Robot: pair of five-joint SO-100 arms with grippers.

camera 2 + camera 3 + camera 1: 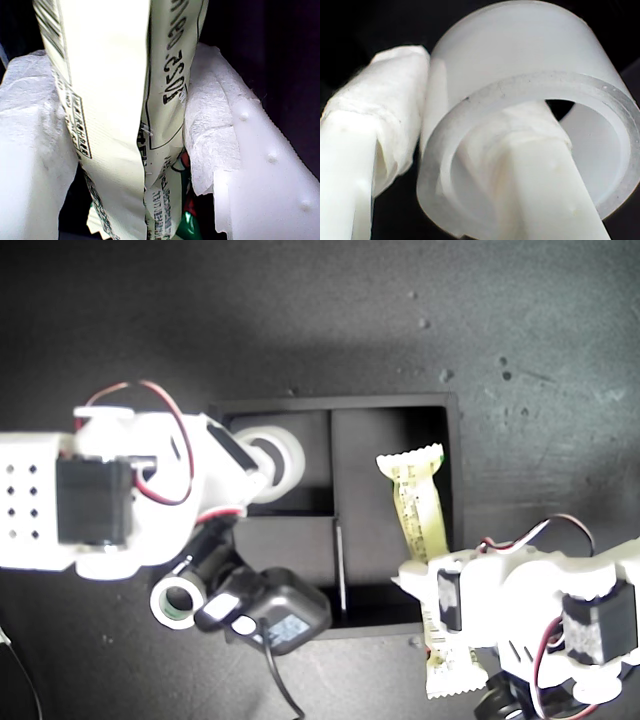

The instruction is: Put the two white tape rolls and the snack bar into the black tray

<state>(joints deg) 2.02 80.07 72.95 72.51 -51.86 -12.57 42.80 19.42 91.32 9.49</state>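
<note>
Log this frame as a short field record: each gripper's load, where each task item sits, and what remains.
first gripper: shut on the snack bar, which is partly over the black tray's long compartment
second gripper: shut on the wide white tape roll, one finger through its hole, over a small compartment
smaller tape roll: on the table outside the tray, greenish core
remaining: nothing released yet

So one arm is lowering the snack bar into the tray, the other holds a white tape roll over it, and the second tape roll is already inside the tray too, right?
Not quite. The smaller tape roll with the greenish core lies outside the black tray, on the dark surface beside its corner, as the exterior view shows. The rest holds: snack bar and wide tape roll are held over the tray.
</note>
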